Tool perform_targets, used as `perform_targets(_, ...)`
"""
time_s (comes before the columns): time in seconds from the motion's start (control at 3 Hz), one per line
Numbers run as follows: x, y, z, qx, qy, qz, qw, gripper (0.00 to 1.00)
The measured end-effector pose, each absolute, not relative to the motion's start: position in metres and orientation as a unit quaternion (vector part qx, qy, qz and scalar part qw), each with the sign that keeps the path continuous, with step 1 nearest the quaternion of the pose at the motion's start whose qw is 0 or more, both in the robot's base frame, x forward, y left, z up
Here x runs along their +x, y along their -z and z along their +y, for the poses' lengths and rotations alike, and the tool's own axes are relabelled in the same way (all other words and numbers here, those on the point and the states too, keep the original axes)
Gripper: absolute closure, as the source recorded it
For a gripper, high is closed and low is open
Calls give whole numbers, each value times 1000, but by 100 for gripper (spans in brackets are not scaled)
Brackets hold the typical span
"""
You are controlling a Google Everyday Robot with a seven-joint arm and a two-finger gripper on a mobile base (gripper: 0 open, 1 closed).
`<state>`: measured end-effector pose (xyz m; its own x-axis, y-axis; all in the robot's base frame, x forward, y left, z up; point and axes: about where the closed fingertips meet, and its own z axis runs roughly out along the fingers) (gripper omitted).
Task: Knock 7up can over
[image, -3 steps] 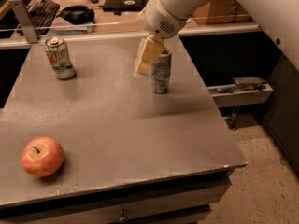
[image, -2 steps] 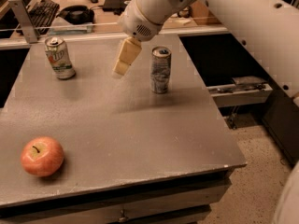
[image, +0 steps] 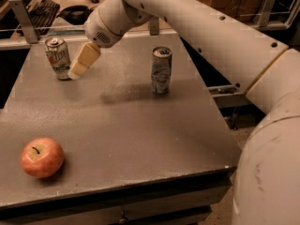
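Moved: the gripper [image: 75, 73] has swung left and lower across the table [image: 140, 139] since a moment ago, away from the dented silver-grey can [image: 161, 71] and up to the 7up can [image: 57, 57]; both cans stand where they did.
Gripper: over the back left part of the table, slanting down and to the left from the white arm [image: 197, 22], with its tip well above the tabletop.
Fingers: the two cream fingers [image: 86, 56] are wide open with nothing held.
7up can, place: near the back left corner of the table, directly left of the fingertips; the tip is at the can's right side, touching or just beside it, I cannot tell which.
7up can, axis: upright on its base, long axis vertical, silver top facing up, lettered side toward the camera.
Silver-grey can: upright, well to the right of the gripper.
Apple [image: 42, 157]: at the front left, well apart from both cans.
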<state>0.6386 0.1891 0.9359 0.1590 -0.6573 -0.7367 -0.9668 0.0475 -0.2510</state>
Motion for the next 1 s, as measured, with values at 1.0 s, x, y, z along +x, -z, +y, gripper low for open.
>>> perform_targets(1.0, 645, -911, 256, -635, -265, 608, 396, 0)
